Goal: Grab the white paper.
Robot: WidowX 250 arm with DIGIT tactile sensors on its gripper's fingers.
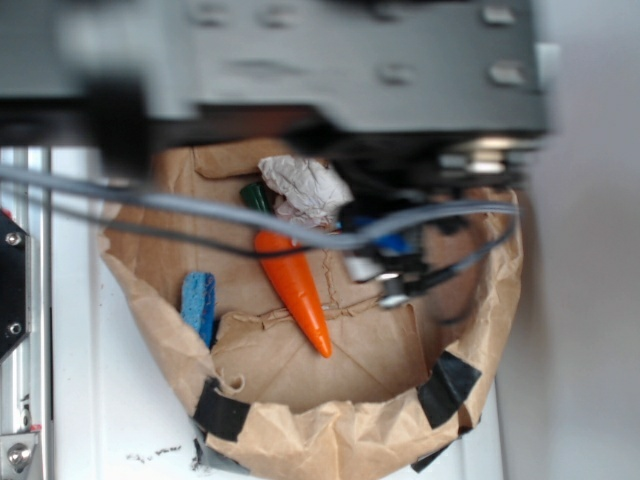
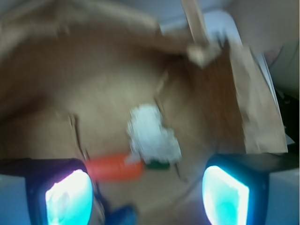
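Observation:
The white paper [image 1: 305, 187] is a crumpled off-white wad lying inside the brown paper bag [image 1: 330, 440], at the green top end of the orange toy carrot [image 1: 297, 290]. In the wrist view the paper [image 2: 152, 133] lies ahead of and between my two fingers, with the carrot [image 2: 115, 167] to its lower left. My gripper [image 2: 147, 194] is open, its glowing pads [image 2: 69, 197] wide apart and holding nothing, above the bag floor. In the exterior view the gripper [image 1: 385, 265] sits right of the paper, partly hidden by cables.
A blue sponge-like block [image 1: 199, 305] lies at the bag's left wall and shows blurred in the wrist view [image 2: 123, 216]. The bag's rolled rim with black tape [image 1: 220, 410] rings everything. Grey cables [image 1: 200, 210] cross the exterior view. A metal rail [image 1: 20, 300] stands at the left.

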